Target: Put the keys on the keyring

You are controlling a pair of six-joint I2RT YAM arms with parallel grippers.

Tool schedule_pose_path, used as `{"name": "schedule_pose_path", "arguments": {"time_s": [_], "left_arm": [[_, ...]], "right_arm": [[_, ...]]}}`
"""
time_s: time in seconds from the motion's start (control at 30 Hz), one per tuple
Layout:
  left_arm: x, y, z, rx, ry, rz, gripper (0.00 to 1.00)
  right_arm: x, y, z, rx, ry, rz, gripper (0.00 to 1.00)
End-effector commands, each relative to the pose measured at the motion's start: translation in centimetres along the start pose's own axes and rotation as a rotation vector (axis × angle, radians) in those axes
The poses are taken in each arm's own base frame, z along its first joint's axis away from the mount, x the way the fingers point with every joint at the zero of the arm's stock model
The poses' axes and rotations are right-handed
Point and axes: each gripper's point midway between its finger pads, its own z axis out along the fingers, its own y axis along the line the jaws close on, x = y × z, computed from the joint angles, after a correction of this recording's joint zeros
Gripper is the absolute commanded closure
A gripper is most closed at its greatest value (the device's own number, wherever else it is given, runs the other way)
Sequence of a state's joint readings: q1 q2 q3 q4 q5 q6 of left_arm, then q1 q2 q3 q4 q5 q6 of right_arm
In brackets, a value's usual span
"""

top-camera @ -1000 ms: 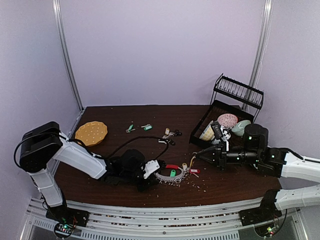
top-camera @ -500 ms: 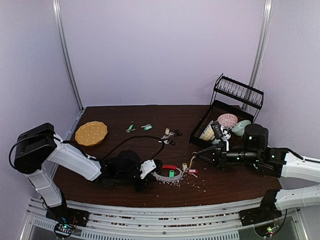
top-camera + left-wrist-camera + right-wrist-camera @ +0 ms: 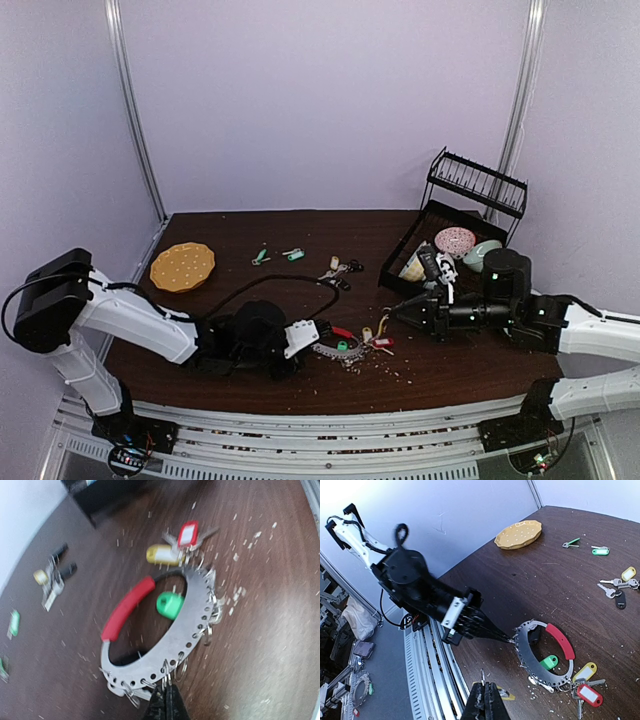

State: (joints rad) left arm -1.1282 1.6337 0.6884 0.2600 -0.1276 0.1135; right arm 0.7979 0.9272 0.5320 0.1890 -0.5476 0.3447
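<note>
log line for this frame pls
left gripper: shut on keyring silver rim | right gripper: shut on yellow-tagged key, apart from keyring | stage: key not yet threaded

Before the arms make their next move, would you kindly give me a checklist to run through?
1. Left pincer shut on the keyring's metal edge: ok.
2. Right pincer gripping the yellow-tagged key: ok.
3. That key lined up at the keyring: not ok, it hangs apart from it.
4. Keyring's opening facing the key: cannot tell.
5. Green tag inside the loop clear of the left pincer: ok.
</note>
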Motion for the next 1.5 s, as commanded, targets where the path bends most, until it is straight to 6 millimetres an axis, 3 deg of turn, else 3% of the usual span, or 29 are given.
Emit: {"name": "schedule_pose_path", "arguments": {"time_s": [0.0, 0.13, 0.43, 0.83, 1.07, 1.3, 1.4, 1.47], "left_arm": [[-6.7, 2.4, -2.8, -0.156, -0.128, 0.116, 1.00], [-9.1, 2.6, -4.5, -0.141, -0.193, 0.143, 1.00], [-12.6, 2.2, -6.2, -0.117, -0.245, 0.210, 1.00], [-15.7, 1.1, -7.2, -0.018, -0.330, 0.148, 1.00], [-16.3, 0.2, -7.1, 0.046, -0.341, 0.102, 1.00], [-16.6, 0.0, -6.9, 0.075, -0.325, 0.059, 1.00], [-15.7, 0.4, -6.4, 0.081, -0.293, 0.024, 1.00], [-13.3, 1.5, -5.1, 0.093, -0.203, -0.058, 1.00]], "right_arm": [[0.6, -0.1, 1.2, -0.002, 0.052, -0.008, 1.00], [1.5, 0.8, 3.0, -0.046, 0.102, -0.034, 1.00], [0.6, 2.3, 5.4, -0.141, 0.122, -0.072, 1.00], [-0.3, 2.0, 7.3, -0.127, 0.080, -0.167, 1.00], [-1.4, 1.3, 7.4, -0.083, 0.037, -0.224, 1.00], [-2.5, 1.1, 6.3, -0.036, -0.033, -0.264, 1.00], [-2.4, 1.0, 6.0, -0.022, -0.023, -0.273, 1.00], [-2.0, 0.7, 5.5, -0.010, -0.005, -0.275, 1.00]]}}
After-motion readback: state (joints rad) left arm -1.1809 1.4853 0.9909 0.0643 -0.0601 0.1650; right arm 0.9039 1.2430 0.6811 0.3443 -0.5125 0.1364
